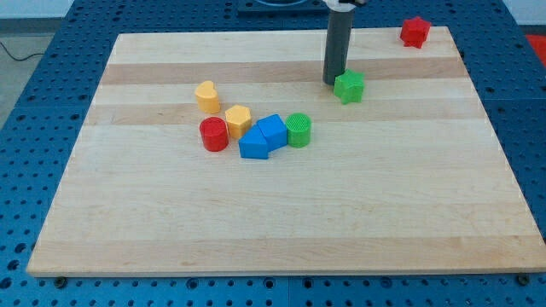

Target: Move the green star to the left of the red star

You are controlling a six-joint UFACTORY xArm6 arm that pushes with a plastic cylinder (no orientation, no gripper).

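The green star lies on the wooden board right of centre, near the view's top. The red star sits at the board's top right corner, up and to the right of the green star. My tip rests on the board just left of the green star, touching or almost touching its left side. The dark rod rises from there out of the view's top.
A cluster lies left of centre: a yellow heart-like block, a yellow hexagon block, a red cylinder, two blue blocks and a green cylinder. A blue perforated table surrounds the board.
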